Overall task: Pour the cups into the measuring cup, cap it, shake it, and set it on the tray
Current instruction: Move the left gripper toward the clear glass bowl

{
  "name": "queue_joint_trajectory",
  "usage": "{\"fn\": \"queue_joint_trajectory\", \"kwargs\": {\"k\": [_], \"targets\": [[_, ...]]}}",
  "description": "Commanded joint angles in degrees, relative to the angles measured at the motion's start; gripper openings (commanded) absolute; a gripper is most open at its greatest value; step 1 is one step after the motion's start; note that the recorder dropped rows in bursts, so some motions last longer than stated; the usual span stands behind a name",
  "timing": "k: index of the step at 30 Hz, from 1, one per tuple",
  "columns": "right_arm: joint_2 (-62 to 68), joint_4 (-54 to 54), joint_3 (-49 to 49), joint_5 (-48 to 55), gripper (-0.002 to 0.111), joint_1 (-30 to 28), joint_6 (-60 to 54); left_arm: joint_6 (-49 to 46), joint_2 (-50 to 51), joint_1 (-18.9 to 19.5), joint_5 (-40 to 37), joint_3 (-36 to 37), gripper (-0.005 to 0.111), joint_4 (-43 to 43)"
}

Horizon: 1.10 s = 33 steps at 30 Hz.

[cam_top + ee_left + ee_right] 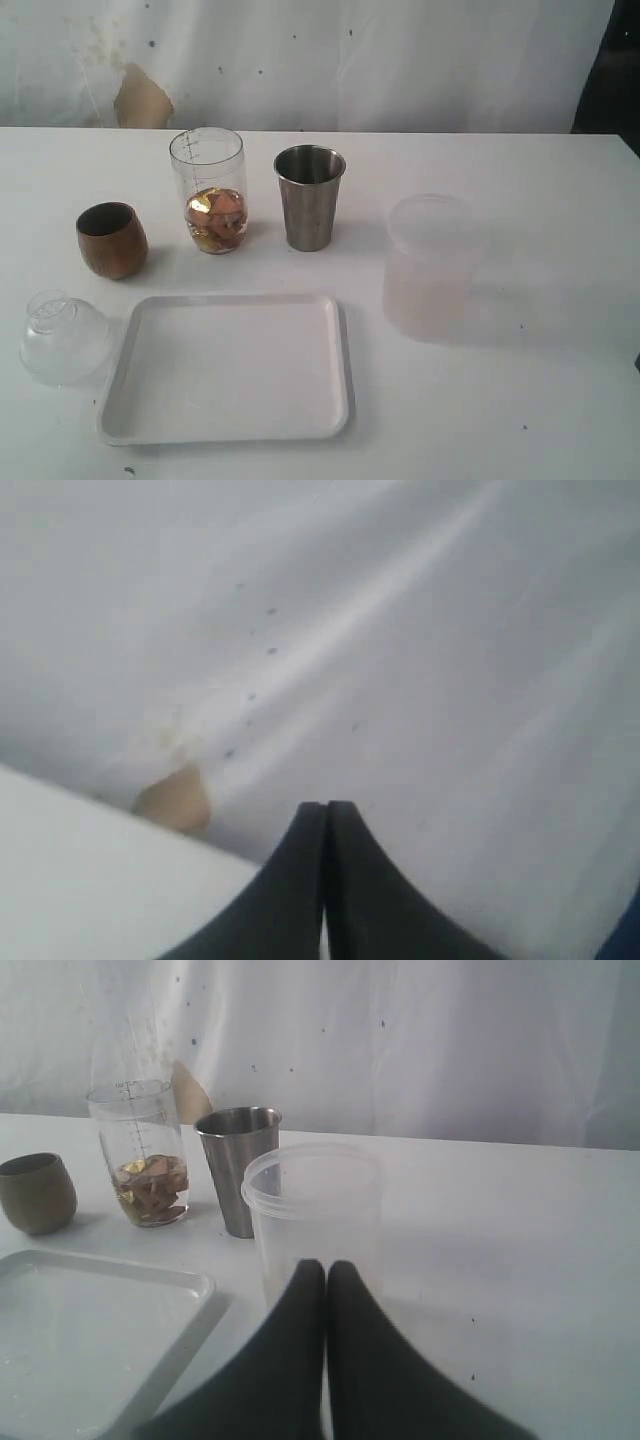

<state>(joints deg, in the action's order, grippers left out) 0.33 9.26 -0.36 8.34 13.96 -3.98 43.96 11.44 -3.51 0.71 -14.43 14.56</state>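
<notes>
While it stood upright on the white counter (540, 400), the measuring cup (207, 190) held a small heap of brown and gold pieces (216, 220) at its bottom. Just beside it at 3 o'clock stood the steel tumbler (310, 197), and at 8 o'clock the wooden cup (112, 240). At 6 o'clock lay the tray (228, 368), with the cap (63, 337) resting just off its 9 o'clock edge. Farther out, at 4 o'clock, stood the frosted cup (430, 265). The right gripper (326, 1272) was clenched, fingers pressed together, hanging well short of that frosted cup. The left gripper (325, 815) was likewise clenched, aimed at the white backdrop (400, 630).
</notes>
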Motion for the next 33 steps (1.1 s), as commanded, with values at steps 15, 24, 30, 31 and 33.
{"fn": "queue_joint_trajectory", "kwargs": {"k": [15, 24, 30, 31, 33], "targets": [[-0.33, 0.14, 0.36, -0.22, 0.000, -0.32, -0.30, -45.76, 49.54, -7.27, -51.34, -30.34, 0.007, -18.77], [-0.33, 0.14, 0.36, -0.22, 0.000, -0.32, -0.30, -51.46, 63.33, -7.27, -40.68, -30.34, 0.075, -23.02], [-0.33, 0.14, 0.36, -0.22, 0.000, -0.32, -0.30, -51.57, 66.94, -7.27, -34.85, -30.34, 0.075, -21.46], [-0.33, 0.14, 0.36, -0.22, 0.000, -0.32, -0.30, -51.57, 67.63, -7.27, -34.23, -30.34, 0.075, -21.34], [-0.33, 0.14, 0.36, -0.22, 0.000, -0.32, -0.30, -51.57, 69.16, -7.27, -33.25, -30.34, 0.075, -21.20]]}}
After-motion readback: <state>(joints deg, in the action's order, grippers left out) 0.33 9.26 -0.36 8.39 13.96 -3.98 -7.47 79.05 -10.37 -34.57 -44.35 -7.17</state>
